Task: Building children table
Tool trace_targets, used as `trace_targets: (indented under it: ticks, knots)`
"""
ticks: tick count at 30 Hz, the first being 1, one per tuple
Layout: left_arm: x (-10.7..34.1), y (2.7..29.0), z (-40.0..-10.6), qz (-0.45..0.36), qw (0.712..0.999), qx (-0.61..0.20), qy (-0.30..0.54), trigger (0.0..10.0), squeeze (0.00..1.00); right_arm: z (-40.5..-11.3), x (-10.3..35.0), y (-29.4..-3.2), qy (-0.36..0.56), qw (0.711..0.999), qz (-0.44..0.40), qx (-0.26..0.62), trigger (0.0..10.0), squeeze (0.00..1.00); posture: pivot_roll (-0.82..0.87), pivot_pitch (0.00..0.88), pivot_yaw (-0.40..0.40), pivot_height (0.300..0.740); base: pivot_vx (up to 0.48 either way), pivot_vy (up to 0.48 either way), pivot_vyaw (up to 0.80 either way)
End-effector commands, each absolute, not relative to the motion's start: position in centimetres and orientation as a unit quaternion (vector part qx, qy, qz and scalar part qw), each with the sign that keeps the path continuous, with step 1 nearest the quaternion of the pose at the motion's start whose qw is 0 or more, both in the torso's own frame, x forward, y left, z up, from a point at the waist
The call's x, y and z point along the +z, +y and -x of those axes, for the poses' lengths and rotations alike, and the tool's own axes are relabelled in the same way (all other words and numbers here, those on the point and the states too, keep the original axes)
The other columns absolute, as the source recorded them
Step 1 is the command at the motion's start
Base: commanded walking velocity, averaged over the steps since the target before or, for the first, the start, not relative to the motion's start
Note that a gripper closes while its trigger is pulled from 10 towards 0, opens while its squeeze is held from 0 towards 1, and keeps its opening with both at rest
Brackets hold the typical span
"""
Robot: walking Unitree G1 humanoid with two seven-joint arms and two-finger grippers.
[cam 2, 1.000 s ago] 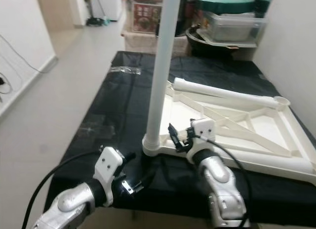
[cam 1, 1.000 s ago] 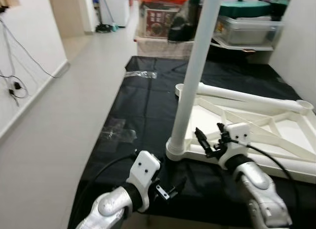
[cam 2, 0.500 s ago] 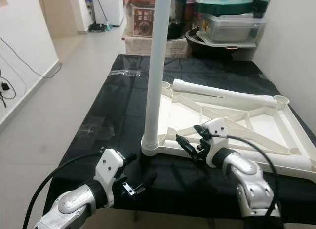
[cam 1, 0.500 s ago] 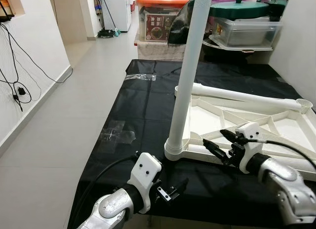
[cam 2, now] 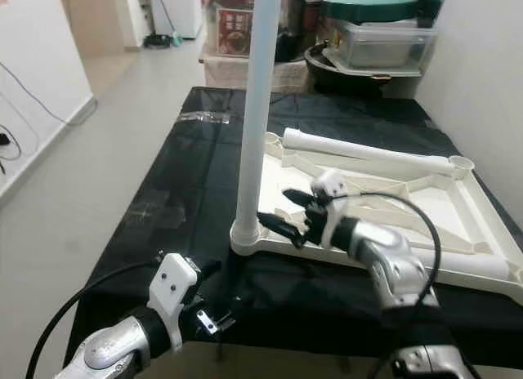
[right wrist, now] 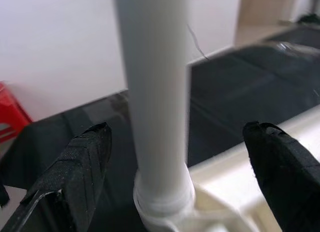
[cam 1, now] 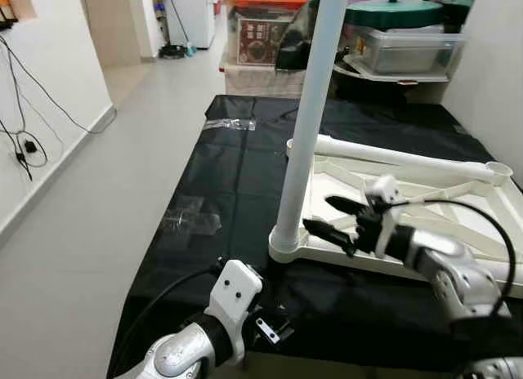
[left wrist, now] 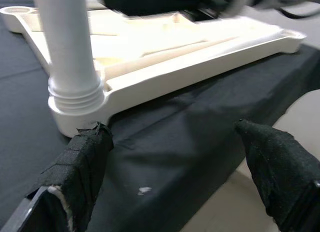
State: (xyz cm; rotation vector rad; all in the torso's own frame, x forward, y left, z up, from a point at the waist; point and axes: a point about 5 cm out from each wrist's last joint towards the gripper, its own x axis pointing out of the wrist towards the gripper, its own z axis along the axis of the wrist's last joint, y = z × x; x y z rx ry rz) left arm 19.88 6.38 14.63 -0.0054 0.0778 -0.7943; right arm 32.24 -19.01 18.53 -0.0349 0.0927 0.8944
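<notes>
Tabletop [cam 1: 425, 211] lies upside down on black surface [cam 1: 237, 175], one leg [cam 1: 310, 126] upright in its near corner socket. Right pincer [cam 1: 333, 217] spread wide beside leg base; left pincer [cam 2: 214, 301] spread, low at surface edge. Risk: careless closing could knock leg askew.

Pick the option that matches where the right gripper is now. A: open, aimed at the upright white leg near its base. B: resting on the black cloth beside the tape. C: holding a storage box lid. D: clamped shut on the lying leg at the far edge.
A: the right gripper has its fingers spread, facing the upright leg just above the socket.
</notes>
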Motion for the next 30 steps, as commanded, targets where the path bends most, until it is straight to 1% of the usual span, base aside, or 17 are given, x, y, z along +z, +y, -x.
trace_targets:
  ticks: [1,4,7,8,10,15,18,19,20,21,22,23,24,25,26,28,30]
  knots:
    - [14.7,6.5,-19.5,0.003,0.921,-0.386,0.043,10.0,0.0,-32.5,18.3,-18.1,0.045,0.889,0.01,0.456,10.0,0.0,0.19,0.0,-0.107,0.74,0.0,0.0,0.0]
    - [14.8,6.5,-19.3,0.004,0.922,-0.385,0.044,10.0,0.0,-32.8,18.5,-17.6,0.044,0.883,0.009,0.468,10.0,0.0,0.19,0.0,-0.108,0.74,0.0,0.0,0.0]
    - [14.9,6.5,-19.0,0.006,0.922,-0.384,0.046,10.0,0.0,-34.1,19.1,-15.9,0.035,0.874,0.009,0.484,10.0,0.0,0.19,0.0,-0.116,0.74,0.0,0.0,0.0]
    - [14.9,6.5,-19.0,0.006,0.922,-0.384,0.046,10.0,0.0,-34.1,19.1,-15.9,0.035,0.874,0.009,0.484,10.0,0.0,0.19,0.0,-0.116,0.74,0.0,0.0,0.0]
    - [15.0,6.5,-18.9,0.007,0.923,-0.383,0.047,10.0,0.0,-34.7,19.6,-14.9,0.027,0.87,0.005,0.492,10.0,0.0,0.19,0.0,-0.119,0.74,0.0,0.0,0.0]
    - [15.1,6.4,-18.7,0.008,0.923,-0.382,0.05,10.0,0.0,-35.7,20.0,-13.8,0.02,0.871,0.002,0.491,10.0,0.0,0.19,0.0,-0.121,0.74,0.0,0.0,0.0]
    - [15.1,6.4,-18.5,0.008,0.923,-0.381,0.053,10.0,0.0,-36.6,20.1,-12.5,0.02,0.871,-0.005,0.492,10.0,0.0,0.2,0.0,-0.13,0.74,0.0,0.0,0.0]
    - [15.1,6.4,-18.5,0.008,0.923,-0.381,0.053,10.0,0.0,-36.7,20.0,-12.2,0.021,0.866,-0.01,0.5,6.9,0.0,0.2,0.001,-0.133,0.74,0.0,0.0,0.0]
    - [15.1,6.4,-18.5,0.008,0.923,-0.381,0.053,10.0,0.0,-36.7,20.0,-12.2,0.021,0.866,-0.01,0.5,6.9,0.0,0.2,0.001,-0.133,0.74,0.0,0.0,0.0]
    - [15.1,6.4,-18.5,0.008,0.923,-0.38,0.054,10.0,0.0,-36.6,19.9,-11.9,0.024,0.857,-0.022,0.514,0.5,0.0,0.2,0.001,-0.134,0.74,0.0,0.0,0.0]
    - [15.1,6.3,-18.5,0.008,0.924,-0.38,0.055,10.0,0.0,-36.1,19.7,-11.6,0.027,0.842,-0.032,0.538,0.0,0.0,0.21,0.001,-0.135,0.74,0.0,0.0,0.0]
    - [15.1,6.3,-18.5,0.008,0.924,-0.379,0.055,10.0,0.0,-35.8,19.6,-11.4,0.029,0.83,-0.039,0.556,0.0,0.0,0.21,0.001,-0.135,0.74,0.0,0.0,0.0]
    - [15.1,6.3,-18.5,0.008,0.924,-0.379,0.055,10.0,0.0,-35.8,19.6,-11.4,0.029,0.83,-0.039,0.556,0.0,0.0,0.21,0.001,-0.135,0.74,0.0,0.0,0.0]
    - [15.1,6.3,-18.5,0.007,0.924,-0.379,0.055,10.0,0.0,-35.2,19.4,-11.4,0.033,0.815,-0.039,0.577,0.0,0.0,0.21,0.0,-0.134,0.74,0.0,0.0,0.0]
    - [15.1,6.3,-18.5,0.007,0.924,-0.379,0.055,10.0,0.0,-35.2,19.4,-11.4,0.033,0.815,-0.039,0.577,0.0,0.0,0.21,0.0,-0.134,0.74,0.0,0.0,0.0]
    - [15.0,6.3,-18.7,0.007,0.924,-0.379,0.056,10.0,0.0,-34.2,18.9,-11.5,0.039,0.799,-0.035,0.599,0.0,0.0,0.2,0.0,-0.128,0.74,0.0,0.0,0.0]
    - [15.0,6.3,-18.8,0.007,0.923,-0.38,0.055,10.0,0.0,-34.0,18.7,-11.7,0.04,0.8,-0.034,0.598,0.0,0.0,0.19,0.0,-0.125,0.74,0.0,0.0,0.0]
